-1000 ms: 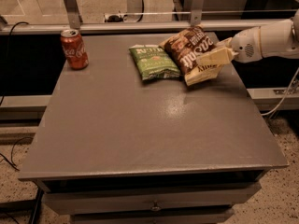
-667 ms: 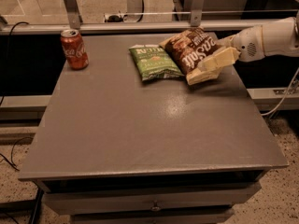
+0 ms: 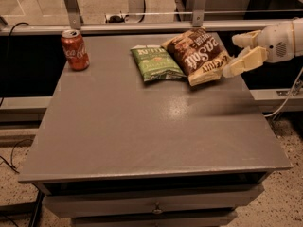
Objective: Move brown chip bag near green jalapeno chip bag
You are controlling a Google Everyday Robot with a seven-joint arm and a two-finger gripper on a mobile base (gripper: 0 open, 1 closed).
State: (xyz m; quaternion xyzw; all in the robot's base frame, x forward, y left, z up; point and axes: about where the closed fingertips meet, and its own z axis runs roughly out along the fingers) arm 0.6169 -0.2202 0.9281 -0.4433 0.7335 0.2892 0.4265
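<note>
The gripper [image 3: 235,56] is off the brown chip bag [image 3: 199,55] now: a second ago its pale fingers lay over the bag's right-hand corner, and now they have backed away and stand spread, holding nothing. The lower finger's tip stays just beside the bag's edge; whether it brushes the foil I cannot tell. The brown chip bag lies flat on the counter [image 3: 151,126], pressed up against the green jalapeno chip bag [image 3: 155,63] on its right side, its left edge touching or slightly overlapping the green one. That reads as a let-go after placement, and by my judgement the task's goal is as good as met, because the two bags could hardly sit closer. On the far side of the green bag, well apart to its left, the red soda can [image 3: 75,49] stands upright. The arm reaches in low and nearly level from beyond the brown bag, on the side away from the green bag, wrist white and rounded, fingers pointing back toward the bags.
</note>
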